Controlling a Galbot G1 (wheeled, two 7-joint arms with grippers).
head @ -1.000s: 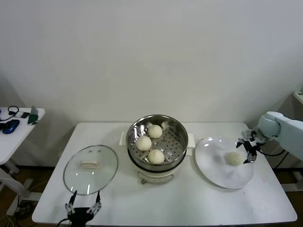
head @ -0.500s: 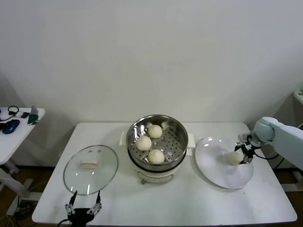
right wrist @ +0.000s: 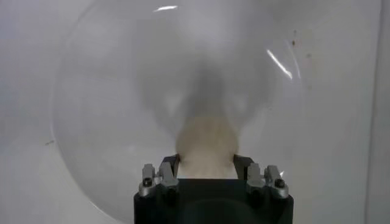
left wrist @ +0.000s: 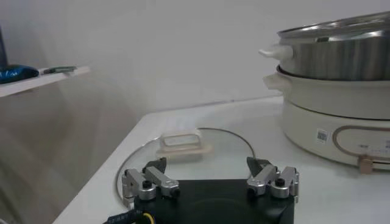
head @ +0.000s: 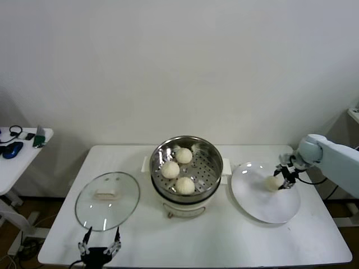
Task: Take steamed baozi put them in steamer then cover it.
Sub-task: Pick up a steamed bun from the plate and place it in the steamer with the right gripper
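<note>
Three steamed baozi (head: 170, 169) lie in the shiny steamer (head: 216, 162) on its cream cooker base at the table's middle. The fourth baozi (head: 273, 182) is over the white plate (head: 263, 204) on the right, between the fingers of my right gripper (head: 283, 178), which is shut on it. In the right wrist view the baozi (right wrist: 207, 137) fills the gap between my right gripper's (right wrist: 207, 159) fingers. The glass cover (head: 107, 200) lies flat on the table at the left. My left gripper (head: 100, 246) is open and empty just in front of the cover (left wrist: 181, 143).
A side table (head: 17, 162) with small items stands far left, off the work table. The steamer (left wrist: 341, 55) rises to one side of the left gripper (left wrist: 210, 173). The table's back edge is close behind the plate (right wrist: 122, 91).
My right gripper closed in on the last baozi on the plate, and the bun has shifted slightly up and towards the steamer with it. The left arm has stayed put.
</note>
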